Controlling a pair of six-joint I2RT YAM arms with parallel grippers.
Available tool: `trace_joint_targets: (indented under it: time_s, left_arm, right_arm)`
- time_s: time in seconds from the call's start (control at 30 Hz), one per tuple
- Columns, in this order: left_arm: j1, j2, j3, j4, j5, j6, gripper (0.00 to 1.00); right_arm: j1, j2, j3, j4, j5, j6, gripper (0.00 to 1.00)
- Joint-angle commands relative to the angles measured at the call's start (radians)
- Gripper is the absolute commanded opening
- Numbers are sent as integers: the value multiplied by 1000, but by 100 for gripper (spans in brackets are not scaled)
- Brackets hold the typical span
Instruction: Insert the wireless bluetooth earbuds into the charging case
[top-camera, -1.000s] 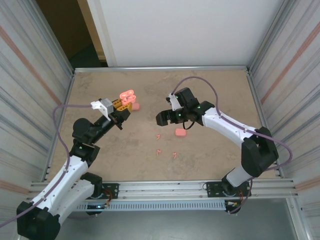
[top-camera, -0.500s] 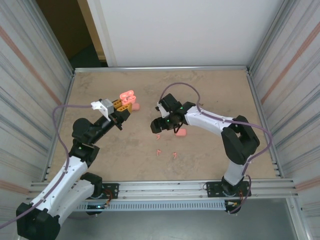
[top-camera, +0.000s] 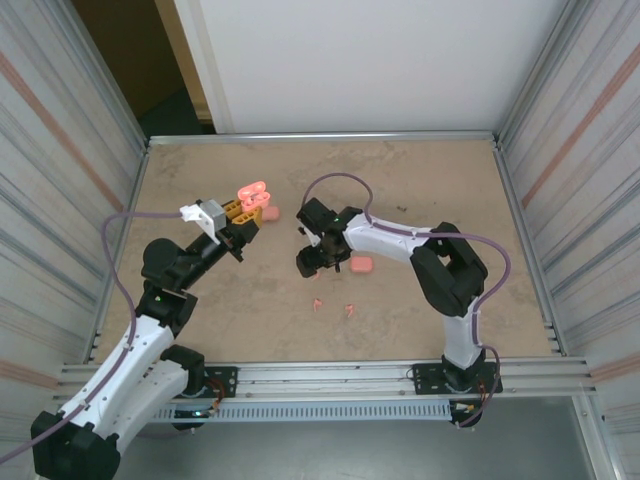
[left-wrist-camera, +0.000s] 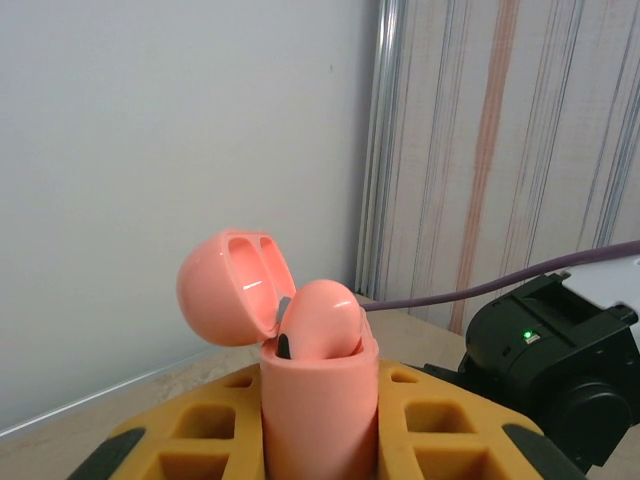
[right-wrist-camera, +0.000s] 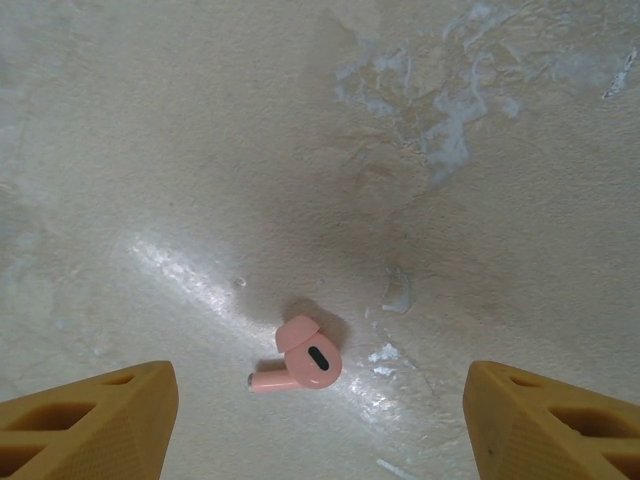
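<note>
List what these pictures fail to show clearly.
- Top view: the right hand covers the earbud beneath it.
- Top view: two loose earbuds are too small to show how they lie.
- Left wrist view: the open case runs off the bottom edge, its sides hidden by fingers of the left hand; what sits in its wells is unclear.

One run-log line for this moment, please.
left gripper: shut on open charging case | right gripper: open over earbud on table | phase: pre-grasp
</note>
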Motion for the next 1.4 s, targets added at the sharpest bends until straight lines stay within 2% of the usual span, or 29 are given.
trace_joint_targets:
  time_s: [0.0,0.87,1.23,1.37]
  left_arm:
    - [-2,-18,24,3,-10,23,0]
    - [-2,-10,32,1,-11,17,0]
    - [-2,7,32,13,-6,10,0]
    - [-2,10,35,13,-6,11,0]
  right_arm:
    - [16,29,36,-51,46,-35,74]
    - [33,90,39,-100,111,-62,70]
    - [30,42,5,-127,136,-60,56]
    - [31,29,0,-130,133,-60,54]
